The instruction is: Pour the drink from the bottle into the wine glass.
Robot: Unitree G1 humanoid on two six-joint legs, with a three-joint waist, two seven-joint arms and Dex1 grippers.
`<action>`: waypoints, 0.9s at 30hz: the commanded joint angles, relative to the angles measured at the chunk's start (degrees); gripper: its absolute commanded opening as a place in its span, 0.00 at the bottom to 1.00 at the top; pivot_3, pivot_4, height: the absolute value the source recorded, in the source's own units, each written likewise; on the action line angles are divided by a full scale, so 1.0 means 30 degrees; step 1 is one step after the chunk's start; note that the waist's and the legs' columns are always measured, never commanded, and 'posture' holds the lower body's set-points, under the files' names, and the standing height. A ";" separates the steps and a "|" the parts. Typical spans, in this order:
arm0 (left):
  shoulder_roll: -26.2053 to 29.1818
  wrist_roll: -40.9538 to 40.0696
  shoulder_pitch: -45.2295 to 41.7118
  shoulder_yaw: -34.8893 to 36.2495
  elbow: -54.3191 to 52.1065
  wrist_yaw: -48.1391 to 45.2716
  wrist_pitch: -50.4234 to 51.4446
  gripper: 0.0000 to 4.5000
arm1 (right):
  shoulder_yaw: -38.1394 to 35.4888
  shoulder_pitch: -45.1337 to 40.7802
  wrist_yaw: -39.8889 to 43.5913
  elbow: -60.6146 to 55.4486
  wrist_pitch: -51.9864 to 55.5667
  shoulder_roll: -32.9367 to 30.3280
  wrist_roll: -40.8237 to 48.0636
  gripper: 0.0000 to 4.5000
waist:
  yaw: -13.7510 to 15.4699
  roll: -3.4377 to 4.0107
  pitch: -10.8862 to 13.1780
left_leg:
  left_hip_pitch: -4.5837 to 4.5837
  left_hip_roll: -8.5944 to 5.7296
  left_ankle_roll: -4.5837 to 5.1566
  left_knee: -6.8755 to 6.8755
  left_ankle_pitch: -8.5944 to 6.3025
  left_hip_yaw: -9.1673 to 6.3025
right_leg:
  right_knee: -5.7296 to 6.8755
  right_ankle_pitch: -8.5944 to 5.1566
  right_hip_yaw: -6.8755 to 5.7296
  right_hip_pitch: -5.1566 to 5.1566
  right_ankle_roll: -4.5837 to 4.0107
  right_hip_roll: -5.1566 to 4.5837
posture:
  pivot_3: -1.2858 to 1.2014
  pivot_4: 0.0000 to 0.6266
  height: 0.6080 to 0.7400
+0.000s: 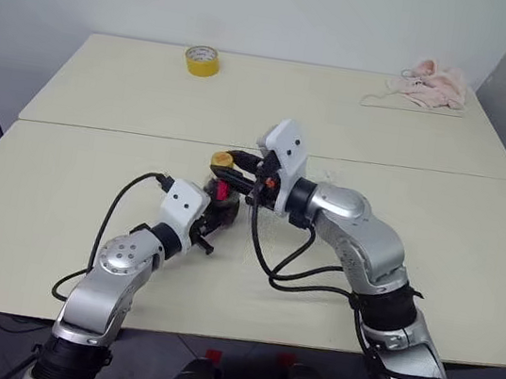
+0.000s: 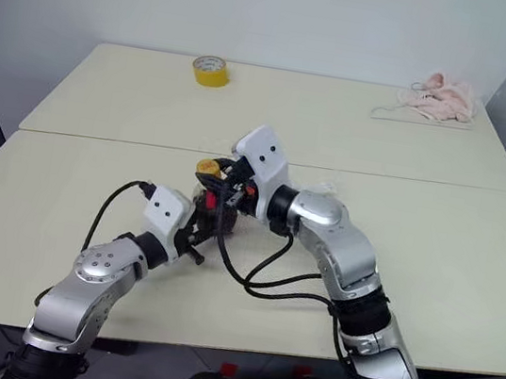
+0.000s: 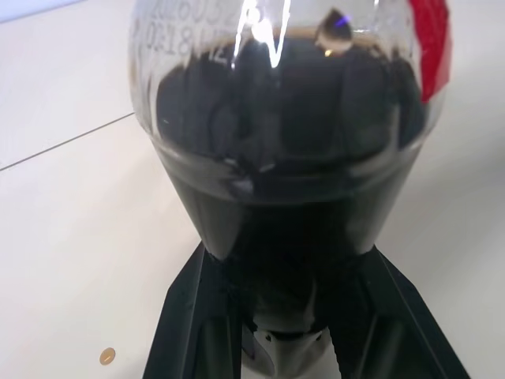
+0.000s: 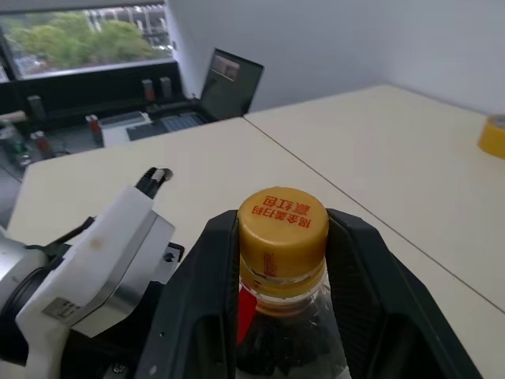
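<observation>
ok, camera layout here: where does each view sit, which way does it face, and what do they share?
Left and right eye views: head stereo pair, looking forward and down over the table; both arms show, meeting at the bottle.
Left wrist view: along the left pincer, shut on the bottle's dark lower body.
Right wrist view: along the right pincer, its fingers flanking the yellow cap; the left arm's white housing shows beside it.
Shared: the bottle appears in all four; the yellow tape roll in both eye views.
</observation>
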 commanded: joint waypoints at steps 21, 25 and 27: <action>0.0088 -0.0052 0.0340 0.0074 -0.0754 -0.0035 0.0180 0.22 | -0.0577 0.1717 0.2217 0.0903 -0.2084 0.2871 0.2895 0.27 | 0.0032 0.0007 0.0003 | 0.0005 -0.0002 -0.0001 0.0011 0.0000 -0.0018 | 0.0004 0.0000 -0.0009 0.0004 0.0000 -0.0007 | 0.52 0.24 1.00; 0.0076 -0.0026 0.0354 0.0058 -0.0804 -0.0001 0.0184 0.22 | -0.1210 0.1728 0.0995 0.0110 -0.3037 0.2353 0.2138 0.27 | 0.0028 0.0007 0.0003 | 0.0005 0.0000 -0.0001 0.0005 0.0001 -0.0018 | 0.0008 0.0000 -0.0009 -0.0001 0.0000 -0.0004 | 0.52 0.24 1.00; 0.0063 -0.0012 0.0396 0.0055 -0.0863 0.0038 0.0195 0.22 | -0.1740 0.1800 0.0409 -0.0899 -0.3366 0.1781 0.1929 0.27 | 0.0037 0.0007 0.0003 | 0.0004 -0.0003 -0.0001 0.0008 0.0000 -0.0018 | 0.0007 0.0000 -0.0008 0.0000 0.0000 -0.0005 | 0.52 0.24 1.00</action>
